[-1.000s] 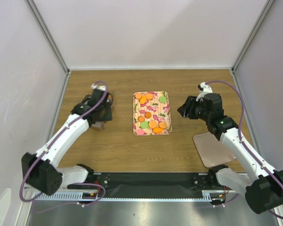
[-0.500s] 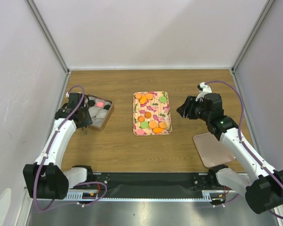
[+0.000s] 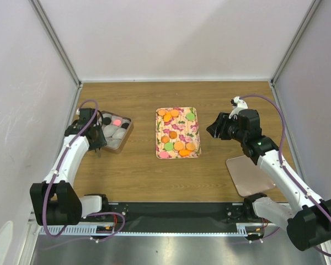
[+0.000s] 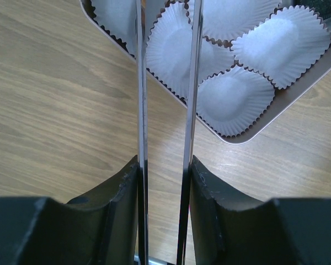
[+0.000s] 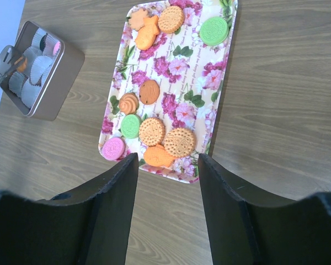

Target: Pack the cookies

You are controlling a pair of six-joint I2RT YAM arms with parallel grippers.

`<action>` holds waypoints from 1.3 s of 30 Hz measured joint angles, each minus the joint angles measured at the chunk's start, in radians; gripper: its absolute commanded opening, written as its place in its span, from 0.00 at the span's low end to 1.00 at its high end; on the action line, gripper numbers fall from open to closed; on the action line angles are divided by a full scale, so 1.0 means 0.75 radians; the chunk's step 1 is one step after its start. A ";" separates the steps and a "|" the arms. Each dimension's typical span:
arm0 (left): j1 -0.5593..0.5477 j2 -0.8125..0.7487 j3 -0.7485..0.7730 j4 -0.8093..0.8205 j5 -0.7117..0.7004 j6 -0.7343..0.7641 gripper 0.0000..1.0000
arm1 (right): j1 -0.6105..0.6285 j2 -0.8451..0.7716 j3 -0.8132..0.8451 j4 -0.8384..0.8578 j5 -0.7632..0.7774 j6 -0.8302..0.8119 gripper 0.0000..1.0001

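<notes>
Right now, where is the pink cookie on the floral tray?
In the top view, the pink cookie lies in the near left corner of the floral tray at the table's centre, just beside a green cookie.

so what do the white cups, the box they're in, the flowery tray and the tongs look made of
white cups: thin paper, matte, by the pleated, scalloped rims.
box: probably metal, a tin; smooth dull sheen, rounded corners.
flowery tray: unclear, maybe plastic or printed tin; smooth printed surface.
tongs: metal, polished; thin mirror-bright blades.
</notes>
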State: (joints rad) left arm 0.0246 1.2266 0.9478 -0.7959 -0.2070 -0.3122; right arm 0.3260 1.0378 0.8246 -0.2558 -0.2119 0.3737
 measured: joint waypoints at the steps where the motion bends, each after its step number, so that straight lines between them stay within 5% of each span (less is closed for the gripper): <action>1: 0.000 0.003 0.000 0.003 0.001 0.000 0.40 | 0.000 0.000 0.000 0.000 0.000 0.000 0.53; 39: 0.001 0.028 0.009 0.051 -0.017 -0.013 0.46 | 0.000 -0.003 0.000 0.000 0.001 -0.001 0.53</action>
State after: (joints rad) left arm 0.0254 1.2480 0.9546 -0.7574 -0.2199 -0.3218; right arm 0.3260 1.0355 0.8246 -0.2558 -0.2111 0.3733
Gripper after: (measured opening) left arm 0.465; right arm 0.534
